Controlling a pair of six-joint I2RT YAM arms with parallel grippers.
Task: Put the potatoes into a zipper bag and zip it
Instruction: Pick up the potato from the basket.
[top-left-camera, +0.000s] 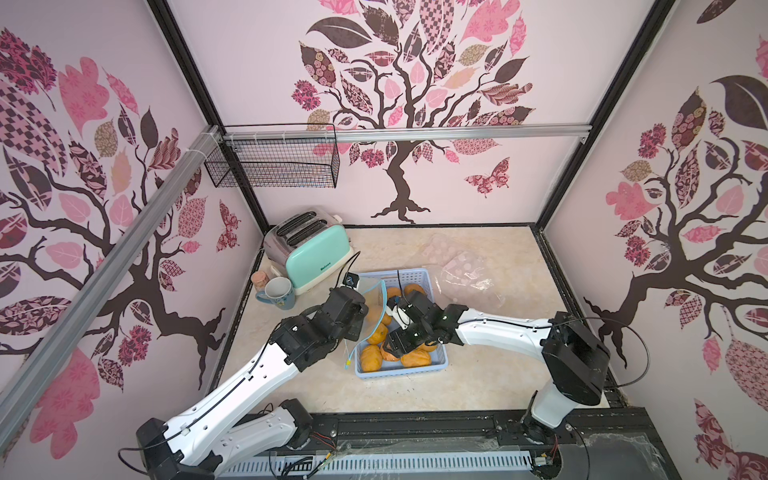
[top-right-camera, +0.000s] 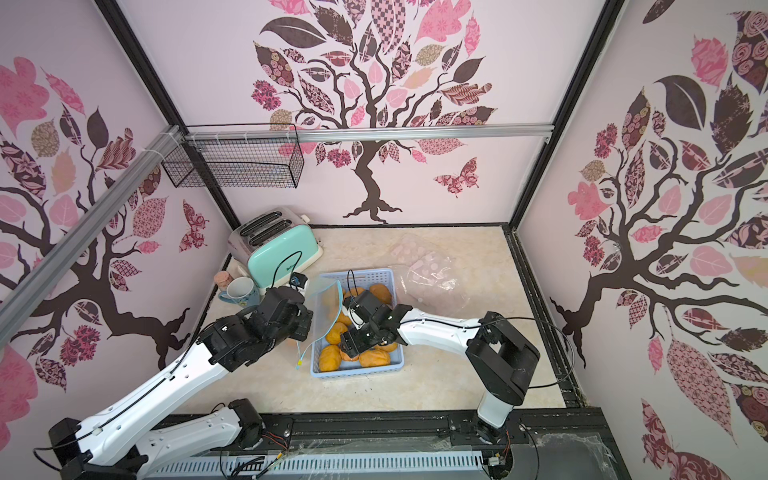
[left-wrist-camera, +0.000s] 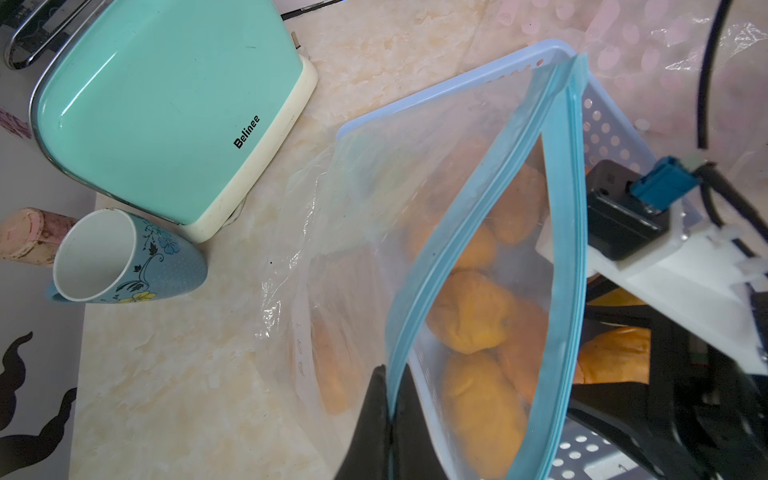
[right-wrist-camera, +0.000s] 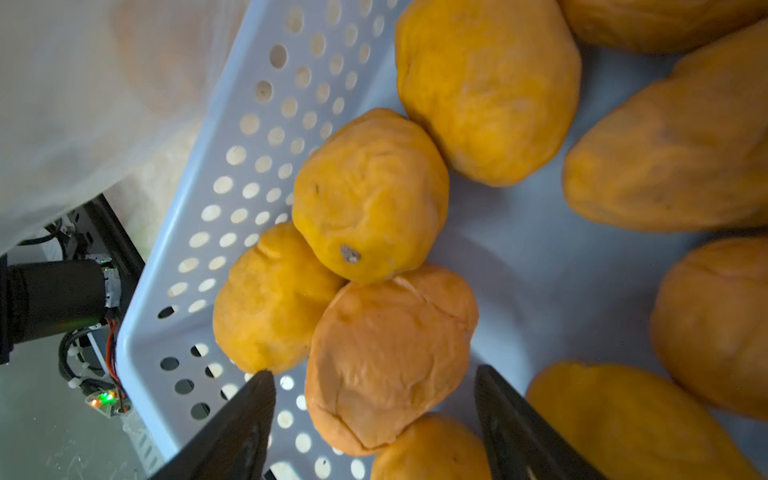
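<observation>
Several potatoes (right-wrist-camera: 370, 195) in basket (right-wrist-camera: 232, 174), zipper bag (left-wrist-camera: 374, 208) pinched

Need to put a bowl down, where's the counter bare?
Bare counter lies between the basket and front rail, and behind it between toaster and loose bags. Crowded: mug corner; left gripper and right gripper at the basket.

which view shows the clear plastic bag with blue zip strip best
Left wrist: bag close up, mouth open, pinched by the left gripper. Both top views show it small; right wrist, a hazy edge.
</observation>
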